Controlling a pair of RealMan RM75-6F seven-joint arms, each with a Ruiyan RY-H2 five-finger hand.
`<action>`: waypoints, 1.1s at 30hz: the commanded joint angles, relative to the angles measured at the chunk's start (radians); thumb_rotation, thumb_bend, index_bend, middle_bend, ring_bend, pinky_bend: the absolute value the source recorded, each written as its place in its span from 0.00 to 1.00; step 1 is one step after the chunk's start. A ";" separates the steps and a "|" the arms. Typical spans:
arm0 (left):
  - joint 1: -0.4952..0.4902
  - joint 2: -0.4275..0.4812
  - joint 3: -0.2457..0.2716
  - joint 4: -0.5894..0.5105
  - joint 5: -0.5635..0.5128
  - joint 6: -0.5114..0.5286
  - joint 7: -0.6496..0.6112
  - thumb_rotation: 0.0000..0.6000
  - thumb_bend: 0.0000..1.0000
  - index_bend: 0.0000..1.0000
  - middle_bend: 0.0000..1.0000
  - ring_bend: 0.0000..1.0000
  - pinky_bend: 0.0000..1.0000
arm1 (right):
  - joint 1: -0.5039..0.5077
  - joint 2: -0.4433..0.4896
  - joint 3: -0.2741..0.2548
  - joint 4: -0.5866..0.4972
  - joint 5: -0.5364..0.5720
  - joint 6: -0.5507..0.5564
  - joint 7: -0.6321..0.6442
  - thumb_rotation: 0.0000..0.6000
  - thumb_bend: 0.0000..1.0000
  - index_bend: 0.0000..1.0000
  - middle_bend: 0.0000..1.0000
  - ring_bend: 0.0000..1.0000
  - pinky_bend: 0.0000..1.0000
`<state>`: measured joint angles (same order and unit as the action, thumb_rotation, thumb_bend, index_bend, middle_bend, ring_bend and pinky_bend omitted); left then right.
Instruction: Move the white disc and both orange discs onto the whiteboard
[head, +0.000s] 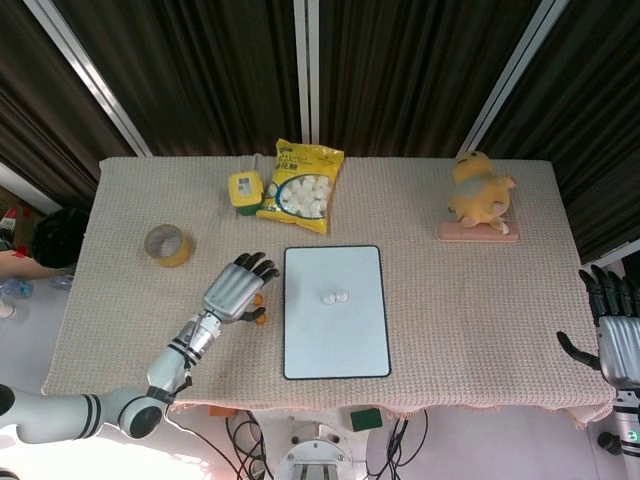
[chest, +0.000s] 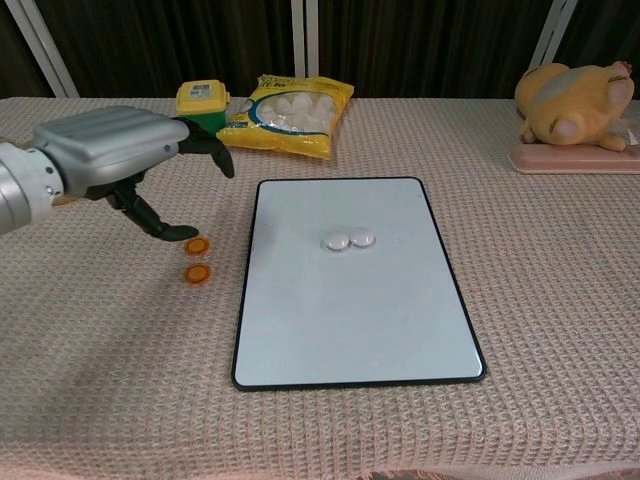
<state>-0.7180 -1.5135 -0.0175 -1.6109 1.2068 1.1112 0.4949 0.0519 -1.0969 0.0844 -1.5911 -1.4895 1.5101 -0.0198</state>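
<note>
Over the bench just left of the whiteboard, the left hand hovers w/ fingers spread & slightly curled, holding nothing. Thumb tip sits just beside the upper orange disc, maybe touching it, can't tell. Second orange disc lies just below the first, both on the bench near the board's left edge, not yet on it. From the head view the hand covers most of that spot, w/ only a bit of orange peeking out at the fingers.

On the whiteboard, near its middle-upper part, two small white discs lie side by side, touching or nearly so. So the white part looks done; the step in hand reads as going for the first orange disc.

Next move, as I judge it: lower the hand, pinch the near orange disc btwn thumb & a finger, lift, carry right over the board's black rim, set down on a bare patch away from the white ones. Discs are thin & flat on a knit cloth, so the pinch needs care, could slide rather than lift.

Right hand hangs off the bench's far right edge, fingers apart, idle.

Further out: tape roll at left, green box & yellow snack bag behind the board, plush toy at back right
</note>
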 joint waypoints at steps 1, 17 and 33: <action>0.047 0.035 0.039 -0.007 0.026 0.028 -0.012 0.88 0.20 0.30 0.22 0.12 0.22 | 0.001 -0.003 -0.002 0.000 -0.003 0.000 -0.004 1.00 0.21 0.00 0.00 0.00 0.00; 0.026 -0.080 -0.008 0.217 0.047 -0.108 -0.164 0.95 0.23 0.36 0.23 0.12 0.22 | -0.012 0.016 -0.001 -0.029 -0.002 0.024 -0.030 1.00 0.21 0.00 0.00 0.00 0.00; 0.005 -0.121 -0.038 0.289 0.056 -0.170 -0.195 0.98 0.24 0.39 0.23 0.12 0.22 | -0.008 0.012 0.000 -0.020 0.009 0.009 -0.025 1.00 0.21 0.00 0.00 0.00 0.00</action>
<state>-0.7125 -1.6340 -0.0545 -1.3240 1.2624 0.9429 0.3003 0.0434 -1.0845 0.0841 -1.6106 -1.4801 1.5195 -0.0444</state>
